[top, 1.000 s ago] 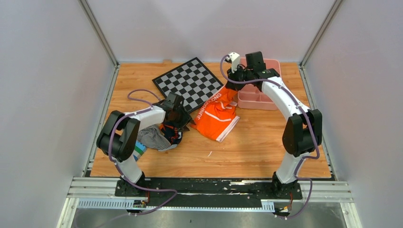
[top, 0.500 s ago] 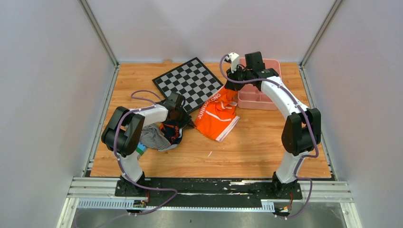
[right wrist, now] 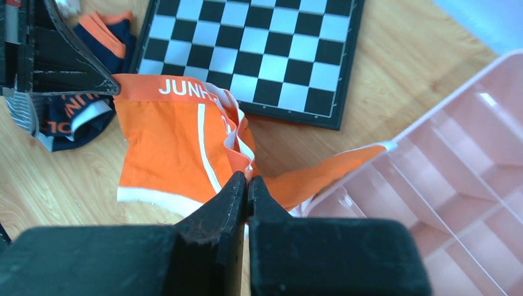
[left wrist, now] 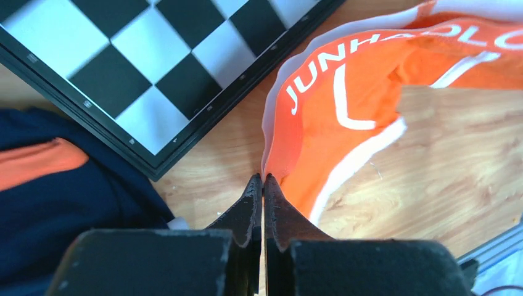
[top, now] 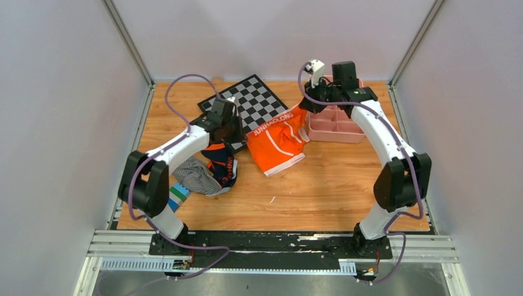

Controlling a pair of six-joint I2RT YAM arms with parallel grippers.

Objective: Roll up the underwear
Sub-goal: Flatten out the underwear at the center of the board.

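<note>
The underwear [top: 277,143] is bright orange with white trim and white lettering on its waistband, and it hangs spread between my two grippers in front of the chessboard. My left gripper [top: 243,131] is shut on the left end of the waistband; in the left wrist view its tips [left wrist: 263,177] pinch the orange edge of the underwear [left wrist: 351,105]. My right gripper [top: 303,113] is shut on the right end, and the right wrist view has its tips [right wrist: 247,179] pinching the folded waistband of the underwear [right wrist: 163,145]. The lower hem lies on the wood.
A black-and-white chessboard [top: 247,102] lies behind the underwear. A pink compartment tray [top: 338,126] sits to the right, under my right arm. A navy pair with orange lettering [top: 225,168] and a grey striped garment [top: 194,177] lie at the left.
My left gripper shut on the waistband's left end beside the navy pile and lifted it. The right gripper moved up, and the underwear now hangs spread out between them.
</note>
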